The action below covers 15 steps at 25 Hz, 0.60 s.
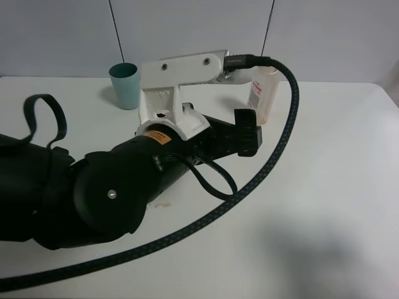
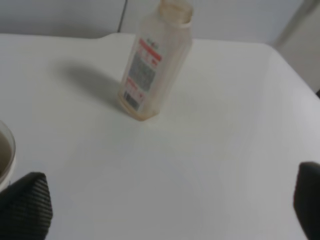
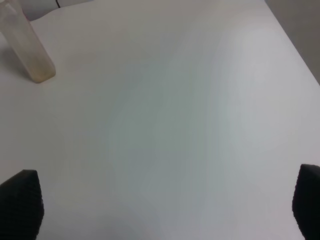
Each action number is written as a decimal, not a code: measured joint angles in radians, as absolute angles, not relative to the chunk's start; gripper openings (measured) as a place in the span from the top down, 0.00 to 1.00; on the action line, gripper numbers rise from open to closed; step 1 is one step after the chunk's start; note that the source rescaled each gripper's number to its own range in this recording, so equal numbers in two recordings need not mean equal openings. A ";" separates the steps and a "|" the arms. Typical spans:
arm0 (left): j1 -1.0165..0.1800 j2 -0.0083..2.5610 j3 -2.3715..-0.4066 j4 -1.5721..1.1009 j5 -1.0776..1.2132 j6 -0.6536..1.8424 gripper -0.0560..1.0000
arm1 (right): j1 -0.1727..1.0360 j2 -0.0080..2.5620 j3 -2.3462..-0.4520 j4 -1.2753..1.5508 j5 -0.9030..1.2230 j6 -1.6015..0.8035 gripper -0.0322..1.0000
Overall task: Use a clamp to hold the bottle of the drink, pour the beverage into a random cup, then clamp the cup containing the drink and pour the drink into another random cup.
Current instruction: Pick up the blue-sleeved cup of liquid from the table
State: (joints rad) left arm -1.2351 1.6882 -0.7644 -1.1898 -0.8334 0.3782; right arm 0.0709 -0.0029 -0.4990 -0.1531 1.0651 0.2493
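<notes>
Overhead view: white desk point(image 1: 336, 187) with the left arm point(image 1: 93, 193) filling its near left part; the left claw point(image 1: 247, 132) reaches toward the middle, its jaws wide apart and holding nothing; in the left wrist view each fingertip point(image 2: 25, 205) sits at an opposite border, with bare desk between. The bottle point(image 1: 263, 93) stands upright near the far edge, right of the middle, just beyond the left claw and apart from it; label facing the arm, a faint amber tint at its base; its top is partly hidden by the black cable of a white camera bracket point(image 1: 181, 71). The teal cup point(image 1: 124, 85) stands upright near the far edge, left of the middle, well apart from the bottle. The braided cable point(image 1: 274, 162) sweeps across the desk from the bracket to the near left corner. Bare surface runs from the bottle to the right edge and the near edge. The right claw point(image 3: 162, 210) appears only in its own wrist view, jaws wide, gripping nothing, above open desk near the right edge. A clear-rimmed cup point(image 2: 5, 155) is cut off at the left wrist view's border; its contents cannot be made out; the overhead view does not show it.
</notes>
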 joint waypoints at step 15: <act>-1.236 1.859 -0.895 -1.415 -0.908 0.376 0.07 | 0.071 -0.003 -0.499 -0.153 1.065 0.249 0.00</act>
